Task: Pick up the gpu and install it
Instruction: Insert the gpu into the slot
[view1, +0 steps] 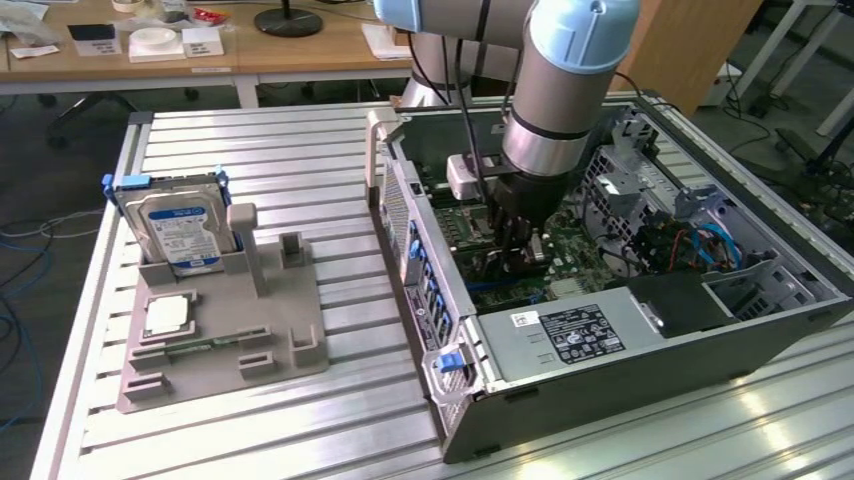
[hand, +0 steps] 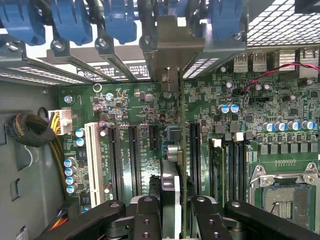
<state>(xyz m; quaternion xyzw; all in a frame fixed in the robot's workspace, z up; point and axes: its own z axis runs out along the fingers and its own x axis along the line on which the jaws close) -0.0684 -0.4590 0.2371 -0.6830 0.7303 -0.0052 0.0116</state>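
Observation:
In the wrist view the gpu (hand: 171, 150) shows edge-on as a thin dark card standing upright over the green motherboard (hand: 135, 100), between two long black expansion slots (hand: 134, 155). Its metal bracket end (hand: 170, 77) reaches toward the case's rear slot openings. My gripper (hand: 172, 207) is shut on the card, with one black finger (hand: 145, 212) on each side of it. In the exterior view the gripper (view1: 518, 262) is lowered deep into the open computer case (view1: 441, 330), just above the board. I cannot tell whether the card's edge is in a slot.
Blue slot clips (hand: 115, 20) line the case's rear wall. A power supply (view1: 574, 335) and a drive cage (view1: 654, 200) crowd the case. At the exterior view's left a grey fixture (view1: 300, 350) holds a hard drive (view1: 180, 225), a processor (view1: 166, 315) and a memory stick (view1: 200, 345).

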